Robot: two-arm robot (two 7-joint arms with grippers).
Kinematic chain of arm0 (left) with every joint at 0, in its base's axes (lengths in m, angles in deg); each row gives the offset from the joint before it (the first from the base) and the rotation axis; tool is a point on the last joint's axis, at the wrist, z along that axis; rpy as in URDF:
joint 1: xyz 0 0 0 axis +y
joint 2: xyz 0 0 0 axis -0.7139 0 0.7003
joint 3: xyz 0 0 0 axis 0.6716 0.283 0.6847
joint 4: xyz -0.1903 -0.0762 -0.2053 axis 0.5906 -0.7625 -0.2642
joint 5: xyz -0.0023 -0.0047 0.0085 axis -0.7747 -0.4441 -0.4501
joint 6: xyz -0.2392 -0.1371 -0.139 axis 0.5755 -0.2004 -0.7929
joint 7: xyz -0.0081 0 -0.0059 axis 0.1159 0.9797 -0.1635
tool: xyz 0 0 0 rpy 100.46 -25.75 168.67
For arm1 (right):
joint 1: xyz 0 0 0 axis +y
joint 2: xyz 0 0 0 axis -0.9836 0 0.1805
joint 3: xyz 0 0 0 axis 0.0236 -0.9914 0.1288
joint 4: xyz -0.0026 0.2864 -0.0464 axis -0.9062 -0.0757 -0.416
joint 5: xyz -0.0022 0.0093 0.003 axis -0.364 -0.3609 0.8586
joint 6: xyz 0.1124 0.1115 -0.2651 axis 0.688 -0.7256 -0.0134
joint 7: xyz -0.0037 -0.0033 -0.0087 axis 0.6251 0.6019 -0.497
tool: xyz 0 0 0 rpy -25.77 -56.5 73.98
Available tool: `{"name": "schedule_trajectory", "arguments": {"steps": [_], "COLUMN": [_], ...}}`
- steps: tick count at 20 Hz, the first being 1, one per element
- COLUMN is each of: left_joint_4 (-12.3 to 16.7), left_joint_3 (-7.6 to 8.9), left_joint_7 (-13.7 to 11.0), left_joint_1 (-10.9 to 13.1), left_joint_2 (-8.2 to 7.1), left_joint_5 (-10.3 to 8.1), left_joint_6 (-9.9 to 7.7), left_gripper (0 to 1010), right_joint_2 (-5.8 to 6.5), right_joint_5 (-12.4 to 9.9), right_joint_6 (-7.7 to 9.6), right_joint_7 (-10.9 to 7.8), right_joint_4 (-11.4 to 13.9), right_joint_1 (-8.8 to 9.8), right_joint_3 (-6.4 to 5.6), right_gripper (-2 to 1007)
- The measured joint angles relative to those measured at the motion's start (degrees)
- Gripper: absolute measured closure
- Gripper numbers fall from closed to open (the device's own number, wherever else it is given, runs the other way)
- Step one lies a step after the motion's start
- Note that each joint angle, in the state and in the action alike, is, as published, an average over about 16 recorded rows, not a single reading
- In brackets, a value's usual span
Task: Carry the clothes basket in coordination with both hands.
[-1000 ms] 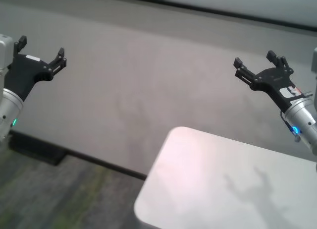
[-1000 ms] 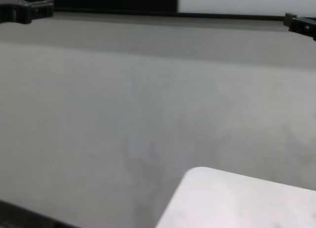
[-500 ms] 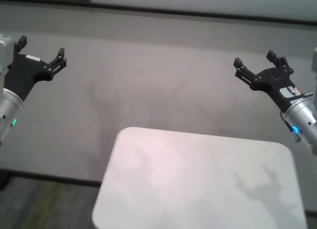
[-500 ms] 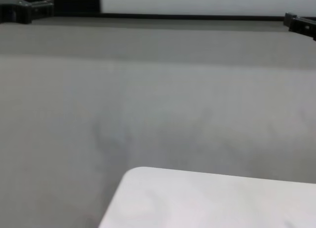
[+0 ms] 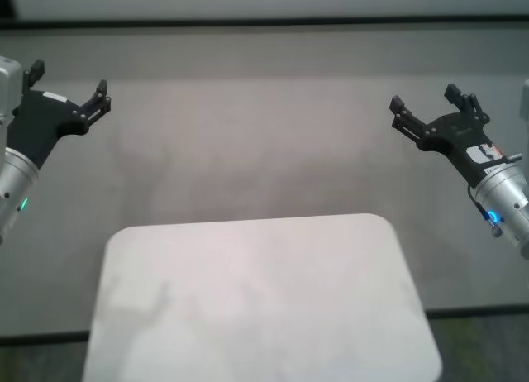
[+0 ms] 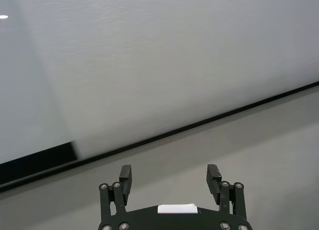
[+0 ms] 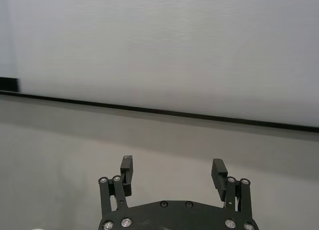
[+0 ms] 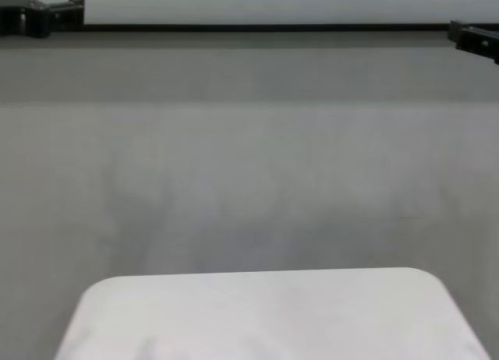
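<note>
The clothes basket is out of view in every frame. My left gripper (image 5: pixel 70 88) is held up at the left, open and empty; it also shows in the left wrist view (image 6: pixel 169 179) with its jaws apart. My right gripper (image 5: pixel 426 105) is held up at the right, open and empty; it also shows in the right wrist view (image 7: pixel 173 176) with its jaws apart. Both grippers just reach into the top corners of the chest view, the left (image 8: pixel 47 13) and the right (image 8: pixel 472 37).
A white table with rounded corners (image 5: pixel 256 299) stands centred below me; it also shows in the chest view (image 8: pixel 265 313). Behind it rises a grey wall (image 5: pixel 264 134), with a white panel edged in black above it (image 8: pixel 257 26).
The table has shifted left across both views, from the lower right to centred in front of me, and the wall's black strip now runs level. Both arms keep the same raised pose.
</note>
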Motion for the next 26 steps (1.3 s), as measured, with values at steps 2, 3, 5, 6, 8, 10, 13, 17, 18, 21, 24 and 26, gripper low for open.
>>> {"name": "schedule_trajectory", "arguments": {"steps": [2, 3, 5, 6, 8, 10, 13, 17, 18, 21, 24, 26], "left_joint_4": [0.00, 0.00, 0.00, 0.00, 0.00, 0.00, 0.00, 0.00, 0.00, 0.00, 0.00, 0.00], "left_joint_3": [0.00, 0.00, 0.00, 0.00, 0.00, 0.00, 0.00, 0.00, 0.00, -0.01, -0.01, -0.01], "left_joint_7": [0.00, 0.00, 0.00, 0.00, 0.00, 0.00, 0.00, 0.00, 0.00, 0.00, 0.00, 0.00], "left_joint_1": [0.00, 0.00, 0.00, 0.00, 0.00, 0.00, 0.00, 0.00, 0.00, 0.00, -0.01, -0.01], "left_joint_2": [0.00, 0.00, 0.00, 0.00, 0.00, 0.00, 0.00, 0.00, 0.00, 0.00, 0.00, 0.00], "left_joint_5": [0.00, 0.00, 0.00, 0.00, 0.00, 0.00, 0.00, 0.00, 0.00, 0.00, 0.00, 0.00], "left_joint_6": [0.00, 0.00, 0.00, 0.00, 0.00, 0.00, 0.00, 0.00, 0.00, 0.00, 0.00, 0.00], "left_gripper": [10, 10, 10, 10, 10, 10, 10, 10, 10, 10, 10, 10], "right_joint_2": [0.00, 0.00, 0.00, 0.00, 0.00, 0.00, 0.00, 0.00, 0.00, 0.00, 0.00, 0.00], "right_joint_5": [0.00, 0.00, 0.00, 0.00, 0.00, 0.00, 0.00, 0.00, 0.00, 0.00, 0.00, 0.00], "right_joint_6": [0.00, 0.00, 0.00, 0.00, 0.00, 0.00, 0.00, 0.00, 0.00, 0.00, 0.00, 0.00], "right_joint_7": [0.00, 0.00, 0.00, 0.00, 0.00, 0.00, 0.00, 0.00, 0.00, 0.00, 0.00, 0.00], "right_joint_4": [0.00, 0.00, 0.00, 0.00, 0.00, 0.00, 0.00, 0.00, 0.00, 0.00, 0.00, 0.00], "right_joint_1": [0.00, 0.00, 0.00, 0.00, 0.00, 0.00, 0.00, 0.00, 0.00, 0.00, 0.00, 0.00], "right_joint_3": [0.00, 0.00, 0.00, 0.00, 0.00, 0.00, 0.00, 0.00, 0.00, 0.00, 0.00, 0.00], "right_gripper": [0, 0, 0, 0, 0, 0, 0, 0, 0, 0, 0, 0]}}
